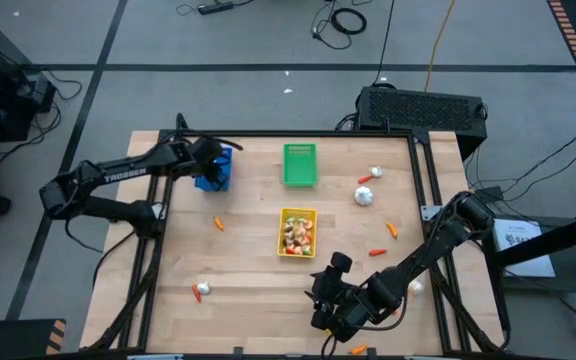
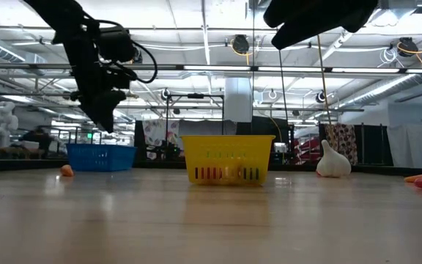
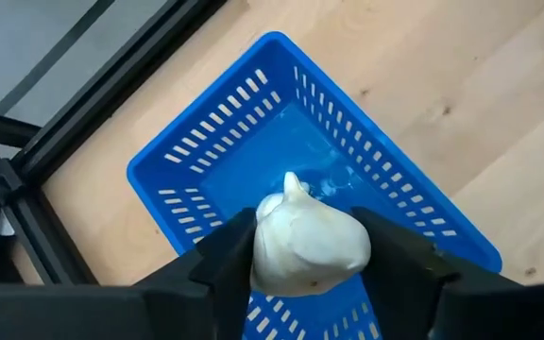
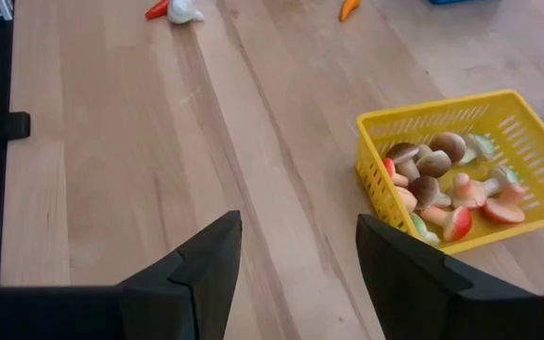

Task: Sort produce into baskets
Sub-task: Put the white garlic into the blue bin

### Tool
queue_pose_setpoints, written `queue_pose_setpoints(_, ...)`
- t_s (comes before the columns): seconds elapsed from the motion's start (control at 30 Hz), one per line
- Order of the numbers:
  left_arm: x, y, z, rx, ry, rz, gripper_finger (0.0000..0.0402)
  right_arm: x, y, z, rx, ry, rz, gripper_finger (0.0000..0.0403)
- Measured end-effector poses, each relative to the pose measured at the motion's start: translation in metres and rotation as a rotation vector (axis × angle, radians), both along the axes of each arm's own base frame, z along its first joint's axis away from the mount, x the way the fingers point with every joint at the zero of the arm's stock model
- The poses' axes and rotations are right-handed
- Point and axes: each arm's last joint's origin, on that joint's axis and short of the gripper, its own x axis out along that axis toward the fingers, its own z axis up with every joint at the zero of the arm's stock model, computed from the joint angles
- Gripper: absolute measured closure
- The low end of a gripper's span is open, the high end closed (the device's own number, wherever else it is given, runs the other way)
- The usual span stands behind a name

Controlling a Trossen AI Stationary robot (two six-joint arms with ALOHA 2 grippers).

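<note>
While the left gripper (image 3: 305, 255) is hanging over the blue basket (image 3: 253, 142) at the worktop's far left corner, its fingers (image 3: 229, 264) are sitting on both sides of a white garlic bulb (image 3: 305, 241), which is showing directly above the basket's floor; whether the pads are pressing it or only flanking it, cannot tell. Right gripper (image 4: 291, 274) is idling near the near edge, right of centre, jaws apart with nothing between them, looking toward the yellow basket (image 4: 499, 109). That basket is sitting mid-worktop and holding toy mushrooms (image 4: 433, 189). Green basket (image 1: 300, 164) is lying by the far edge, centre. Loose produce is lying around: a second white bulb (image 1: 365, 196) toward the right side, a carrot piece (image 1: 219, 223) left of the yellow basket, another bulb (image 1: 202, 290) near the near left.
</note>
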Motion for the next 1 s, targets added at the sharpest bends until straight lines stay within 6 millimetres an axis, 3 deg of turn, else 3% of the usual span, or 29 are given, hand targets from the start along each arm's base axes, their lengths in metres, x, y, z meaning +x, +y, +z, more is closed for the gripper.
queue_pose_setpoints(0.43,0.000,0.000,0.000,0.003,0.007,-0.004,0.0155,0.000,0.000,0.000,0.000,0.000,0.000,0.0202)
queue_pose_setpoints(0.63,0.001,-0.001,0.000,-0.002,0.001,-0.008,0.0148,0.000,0.000,0.000,0.000,-0.001,0.000,0.0202)
queue_pose_setpoints(1.0,0.019,-0.034,0.001,-0.234,-0.122,-0.191,0.0148,0.000,0.000,0.000,0.000,-0.001,0.000,0.0202)
